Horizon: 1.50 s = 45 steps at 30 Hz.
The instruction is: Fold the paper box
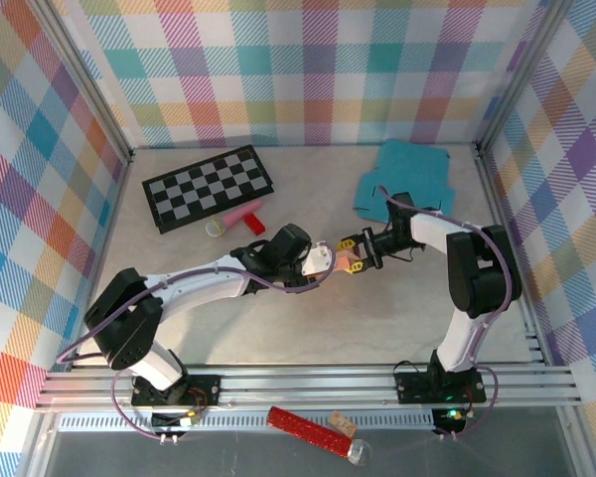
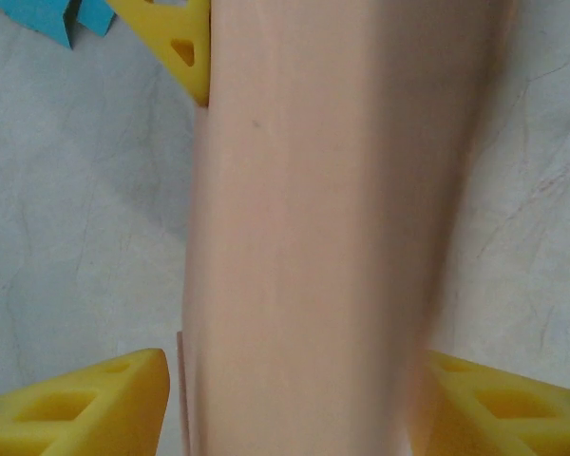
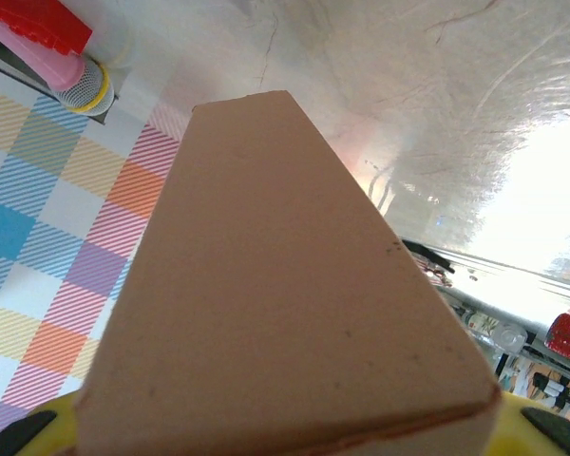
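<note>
The paper box (image 1: 349,262) is a pale pink carton held above the middle of the table between both arms. In the left wrist view the paper box (image 2: 313,228) runs up the frame, and my left gripper (image 2: 294,389) has a yellow finger close against each long side. The right gripper's yellow fingertip (image 2: 176,43) shows at the box's far end. In the right wrist view a broad face of the paper box (image 3: 275,285) covers my right gripper (image 3: 285,423), whose yellow fingers (image 3: 52,418) peek out at the bottom corners. From above, the left gripper (image 1: 323,262) and right gripper (image 1: 357,249) meet at the box.
A black-and-white chessboard (image 1: 208,187) lies at the back left. In front of it are a pink toy microphone and a red block (image 1: 253,225). Blue paper sheets (image 1: 407,177) are piled at the back right. Plaid walls enclose the table.
</note>
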### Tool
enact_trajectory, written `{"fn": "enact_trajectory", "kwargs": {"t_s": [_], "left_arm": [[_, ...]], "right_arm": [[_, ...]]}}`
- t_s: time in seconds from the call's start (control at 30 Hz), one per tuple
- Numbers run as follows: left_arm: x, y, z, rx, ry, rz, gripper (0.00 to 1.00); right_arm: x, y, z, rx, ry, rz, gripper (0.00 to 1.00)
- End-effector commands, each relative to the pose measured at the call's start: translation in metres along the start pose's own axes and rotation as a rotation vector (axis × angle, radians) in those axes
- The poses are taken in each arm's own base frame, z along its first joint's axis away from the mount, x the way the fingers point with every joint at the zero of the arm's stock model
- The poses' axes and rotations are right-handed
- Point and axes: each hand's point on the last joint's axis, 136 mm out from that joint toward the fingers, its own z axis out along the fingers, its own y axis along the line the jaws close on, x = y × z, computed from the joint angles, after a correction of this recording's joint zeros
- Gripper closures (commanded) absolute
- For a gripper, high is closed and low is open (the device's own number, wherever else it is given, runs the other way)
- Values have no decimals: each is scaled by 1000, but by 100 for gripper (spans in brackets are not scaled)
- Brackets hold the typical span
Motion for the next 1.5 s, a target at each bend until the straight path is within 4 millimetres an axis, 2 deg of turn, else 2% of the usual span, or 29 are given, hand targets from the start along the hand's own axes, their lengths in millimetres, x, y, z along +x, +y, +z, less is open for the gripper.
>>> {"fn": "enact_trajectory", "kwargs": {"t_s": [0.0,0.2,0.4,0.47,0.53,0.57,0.77,0.97,1.2,1.33,1.47], "left_arm": [[-16,15,5,-41,-35,-23,38],[-20,22,6,-63,-38,-46,48],[-15,15,1,-23,-16,-58,60],[-12,13,-2,-7,-3,-66,65],[-11,12,-5,0,9,-71,66],[-4,8,-8,16,41,-74,66],[10,1,-24,63,138,-124,66],[32,-10,-39,110,261,-158,66],[66,-21,-53,151,438,-135,61],[73,-29,-51,183,445,-132,57],[73,-29,-45,200,437,-154,55]], "right_arm": [[4,-1,-1,-15,50,47,61],[0,-5,-1,-10,50,64,60],[-7,-8,-3,-3,31,74,46],[-8,-6,-4,-2,24,65,38],[-7,-4,-7,5,9,47,31],[-7,-3,-9,10,-2,34,27],[-7,2,-33,26,-136,-52,19],[-4,4,-54,57,-301,-176,20],[0,-9,-71,188,-479,-392,33],[9,-8,-64,243,-526,-654,41],[23,-1,-53,302,-574,-988,44]]}}
